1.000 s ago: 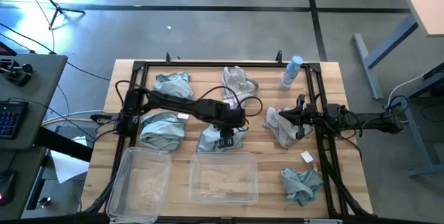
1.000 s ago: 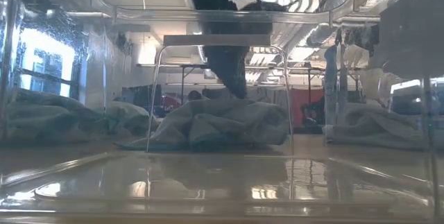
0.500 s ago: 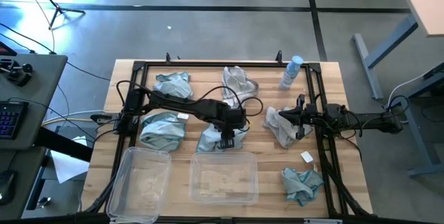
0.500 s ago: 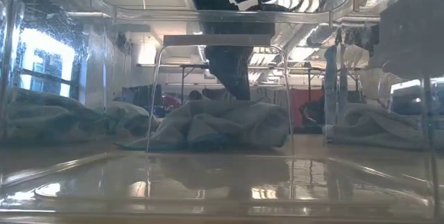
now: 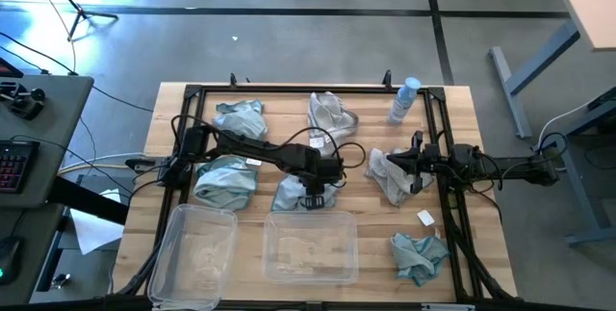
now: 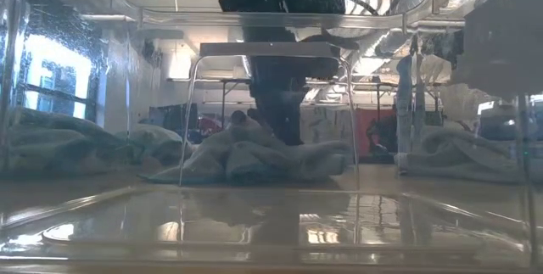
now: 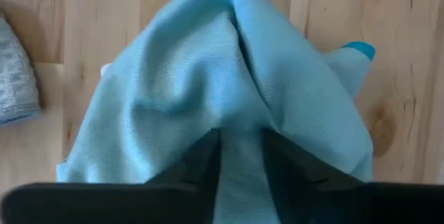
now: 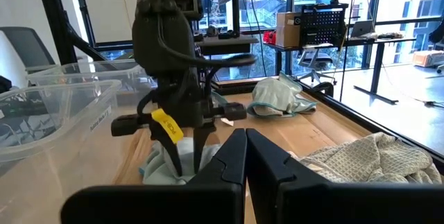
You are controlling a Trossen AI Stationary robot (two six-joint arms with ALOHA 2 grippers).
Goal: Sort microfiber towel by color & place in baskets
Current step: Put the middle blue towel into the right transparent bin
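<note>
My left gripper (image 5: 310,194) stands over a pale teal-blue microfiber towel (image 5: 289,196) in the table's middle, closing on it. In the low view it comes down into that towel (image 6: 254,159). My right gripper (image 5: 409,164) waits shut, level, beside a grey-beige towel (image 5: 389,178) lying crumpled on the table's right half. More towels lie on the table: teal ones (image 5: 241,116), (image 5: 224,178), (image 5: 419,254) and a grey one (image 5: 332,111). Two see-through baskets, the narrower (image 5: 171,265) and the wider (image 5: 274,265), stand at the near edge. My left gripper is closing its two fingers on a fold (image 7: 241,161) in the middle of the teal towel. It comes from above, pointing down. The fold runs up between the fingers as a ridge, and the remainder of the towel lies spread on the table.
A pale blue spray bottle (image 5: 404,100) stands at the far right. A small white tag-like piece (image 5: 425,218) lies near the right arm. A black frame (image 5: 289,90) runs round the table. Bare wood shows between the towels.
My left gripper has come down into the teal towel. The towel's middle has been pressed down under the fingers, while its edges have stayed on the table.
</note>
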